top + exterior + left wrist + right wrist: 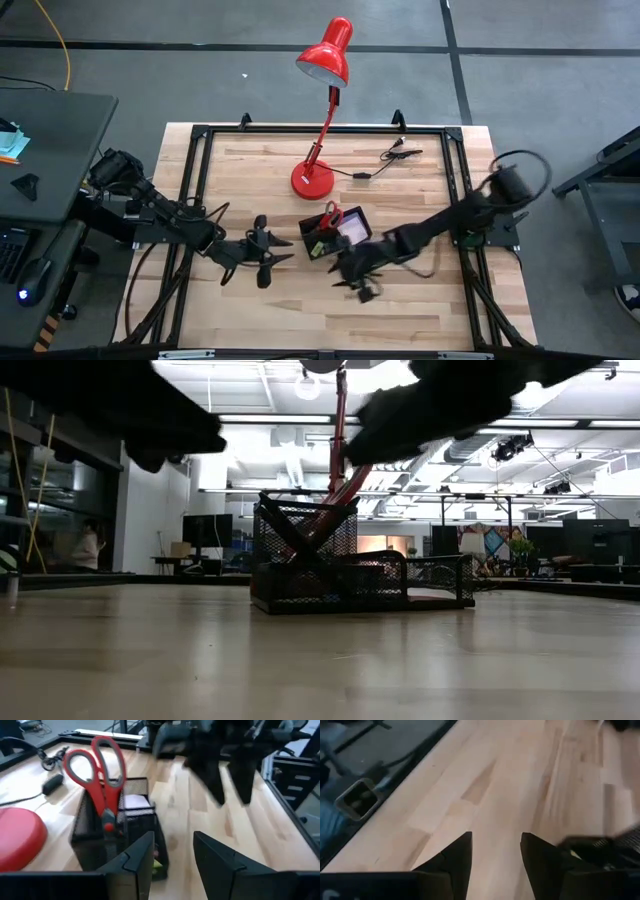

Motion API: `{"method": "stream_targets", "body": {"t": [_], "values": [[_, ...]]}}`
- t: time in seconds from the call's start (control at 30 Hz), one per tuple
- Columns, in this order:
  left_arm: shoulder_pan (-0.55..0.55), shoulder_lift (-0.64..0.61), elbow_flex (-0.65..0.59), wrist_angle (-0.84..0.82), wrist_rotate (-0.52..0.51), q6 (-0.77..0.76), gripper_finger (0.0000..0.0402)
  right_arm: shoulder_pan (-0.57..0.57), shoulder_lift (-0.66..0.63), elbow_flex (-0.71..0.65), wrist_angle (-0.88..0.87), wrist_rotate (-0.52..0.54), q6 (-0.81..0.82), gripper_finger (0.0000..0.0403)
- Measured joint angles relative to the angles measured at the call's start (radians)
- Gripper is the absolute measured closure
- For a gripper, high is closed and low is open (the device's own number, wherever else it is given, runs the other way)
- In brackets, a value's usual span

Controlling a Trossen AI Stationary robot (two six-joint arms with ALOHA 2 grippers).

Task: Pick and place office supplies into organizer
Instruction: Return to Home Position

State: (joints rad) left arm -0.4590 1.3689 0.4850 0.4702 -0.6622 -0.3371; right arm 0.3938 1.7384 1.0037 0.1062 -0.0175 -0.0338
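The organizer [335, 235], a black mesh tray with compartments, stands on the table's middle. Red-handled scissors [97, 775] stand in its tall compartment, handles up. A pale purple pad [134, 802] lies in a lower compartment. My left gripper [285, 250] hovers just left of the organizer, pointing at it; in its own view the left gripper [174, 837] is open and empty. My right gripper [352, 280] hangs off the organizer's near side. Its fingers are open over bare wood in the right wrist view [496, 837], where the organizer [610, 845] shows at one side.
A red desk lamp stands behind the organizer on its round base [312, 180], head [325, 60] leaning past the far edge. A black cable [390, 160] lies at the far right. A black frame [190, 200] runs along the table's edges. Bare wood lies along the near side.
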Motion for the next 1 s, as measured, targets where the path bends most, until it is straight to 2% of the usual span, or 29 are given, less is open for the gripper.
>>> {"method": "stream_targets", "body": {"t": [0.1,0.23,0.3,0.37,0.43,0.57,0.67,0.8,1.0], "values": [[0.059,0.006,-0.005,0.03,0.051,0.029,0.0275,0.023,-0.127,-0.152,0.145,-0.007,-0.019,0.0247],[0.127,0.017,-0.044,0.187,0.227,0.166,0.0275,0.037,-0.28,-0.394,0.386,-0.113,-0.045,0.0245],[0.126,0.011,-0.069,0.185,0.21,0.173,0.0275,0.049,-0.366,-0.499,0.432,-0.053,-0.008,0.0244],[0.125,-0.002,-0.102,0.186,0.138,0.155,0.0275,0.057,-0.444,-0.582,0.443,0.019,0.012,0.0245],[0.126,-0.013,-0.129,0.21,0.107,0.15,0.0275,0.064,-0.517,-0.646,0.445,0.034,0.004,0.0247],[0.126,-0.036,-0.183,0.279,0.141,0.177,0.0275,0.065,-0.65,-0.714,0.459,0.026,-0.001,0.0245],[0.126,-0.074,-0.23,0.3,0.132,0.175,0.0275,0.063,-0.746,-0.749,0.379,0.053,0.007,0.0245],[0.126,-0.156,-0.319,0.382,0.116,0.183,0.0275,0.059,-0.856,-0.803,0.329,0.126,0.03,0.0247],[0.126,-0.316,-0.426,0.398,0.113,0.203,0.0275,0.027,-1.024,-0.838,0.256,0.096,0.003,0.0245]]}}
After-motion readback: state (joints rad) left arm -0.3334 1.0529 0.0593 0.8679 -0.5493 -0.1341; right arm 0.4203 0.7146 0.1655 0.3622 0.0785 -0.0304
